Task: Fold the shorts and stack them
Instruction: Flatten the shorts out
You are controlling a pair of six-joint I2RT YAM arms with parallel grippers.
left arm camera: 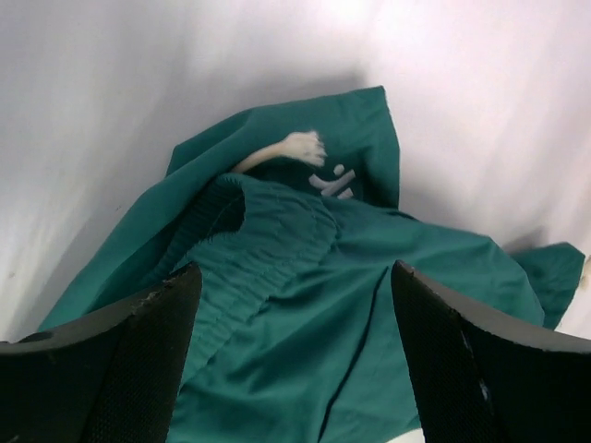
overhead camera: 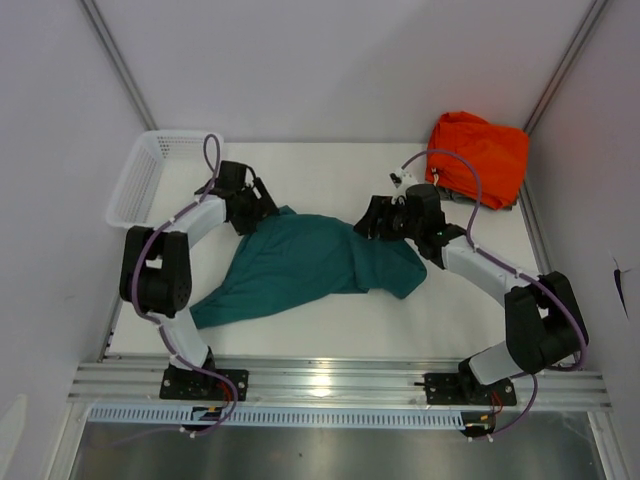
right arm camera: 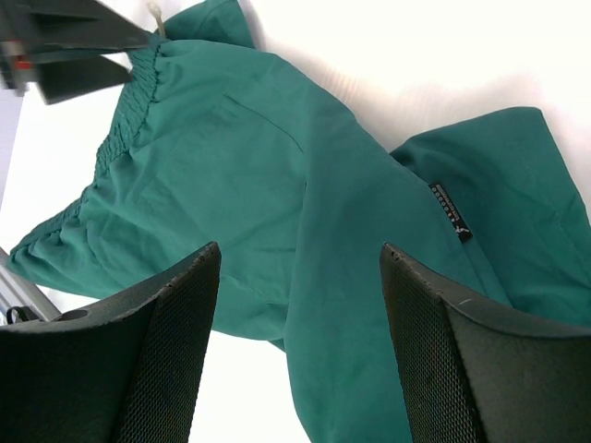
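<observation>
The left arm [overhead camera: 196,216], built of white links and black joints, is folded at the elbow and reached forward and inward. The matching right arm [overhead camera: 482,264] is mirrored opposite it. The black two-finger left gripper [overhead camera: 263,205] is pointed toward the right side, its jaws spread wide and nothing clamped between them. The black right gripper [overhead camera: 372,222] is likewise held parted and is pointed leftward. Its mesh-textured fingers [right arm camera: 138,360] are seen well apart.
</observation>
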